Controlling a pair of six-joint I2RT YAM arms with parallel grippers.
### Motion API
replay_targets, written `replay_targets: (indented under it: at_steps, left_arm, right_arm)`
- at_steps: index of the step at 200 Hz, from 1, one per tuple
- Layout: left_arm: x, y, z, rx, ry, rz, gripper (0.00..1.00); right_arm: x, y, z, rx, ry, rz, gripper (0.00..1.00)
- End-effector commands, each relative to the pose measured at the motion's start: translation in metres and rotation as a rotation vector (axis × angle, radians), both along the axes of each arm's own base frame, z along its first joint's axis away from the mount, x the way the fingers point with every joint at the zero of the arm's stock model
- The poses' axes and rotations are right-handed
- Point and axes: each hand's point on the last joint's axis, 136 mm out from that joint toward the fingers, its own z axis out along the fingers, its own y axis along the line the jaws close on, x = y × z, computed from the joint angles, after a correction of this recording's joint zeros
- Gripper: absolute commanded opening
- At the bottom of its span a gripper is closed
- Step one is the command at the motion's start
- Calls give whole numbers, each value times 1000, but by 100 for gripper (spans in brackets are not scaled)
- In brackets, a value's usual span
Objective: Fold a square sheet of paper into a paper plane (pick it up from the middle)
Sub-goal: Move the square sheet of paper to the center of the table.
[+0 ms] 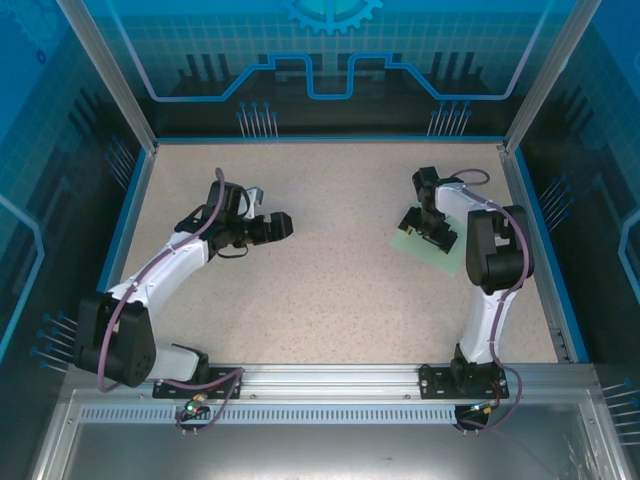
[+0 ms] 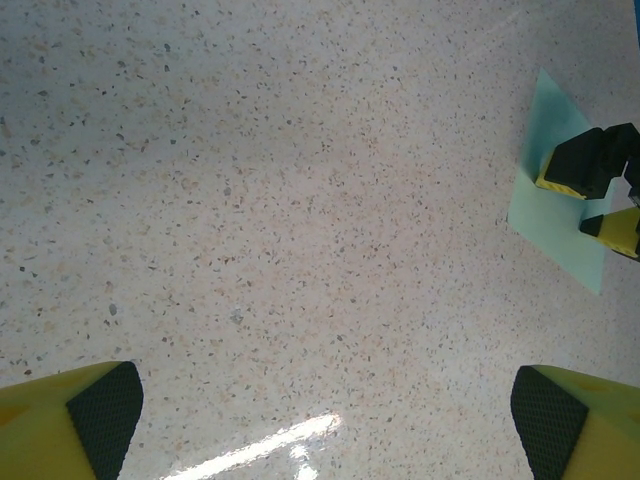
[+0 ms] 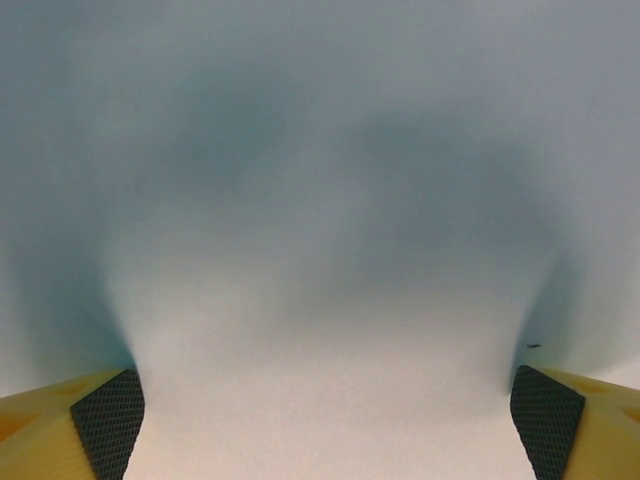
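Bench (image 1: 330, 290), speckled beige, carries everything. The left end effector (image 1: 270, 225) (image 2: 330, 410) hangs over bare surface on the left side, jaws spread wide and holding nothing. The right end effector (image 1: 432, 235) (image 3: 330, 410) sits low over the right side, jaws likewise spread wide with nothing gripped between them. The square sheet of paper (image 1: 405, 246) (image 2: 555, 215) (image 3: 320, 200), pale green, lies flat on the bench directly beneath the right end effector, well apart from the left one.
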Motion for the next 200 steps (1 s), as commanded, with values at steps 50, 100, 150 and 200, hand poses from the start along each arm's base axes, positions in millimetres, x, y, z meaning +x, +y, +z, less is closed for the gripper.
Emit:
replay_targets:
  at_steps: [50,100,150,200]
  left_arm:
    - [0,-5,11,5,-30,-44,99]
    - [-4,-3,12,4,-36,-40,99]
    - [-13,1,16,28,-45,-46,99]
    - [-22,8,21,44,-62,-29,99]
  right_arm:
    - [-16,54,-12,89,48,82,97]
    - [-23,90,-21,146,68,129,96]
    - [-46,142,-30,145,102,233,96]
    - [-77,210,-30,182,112,364,96]
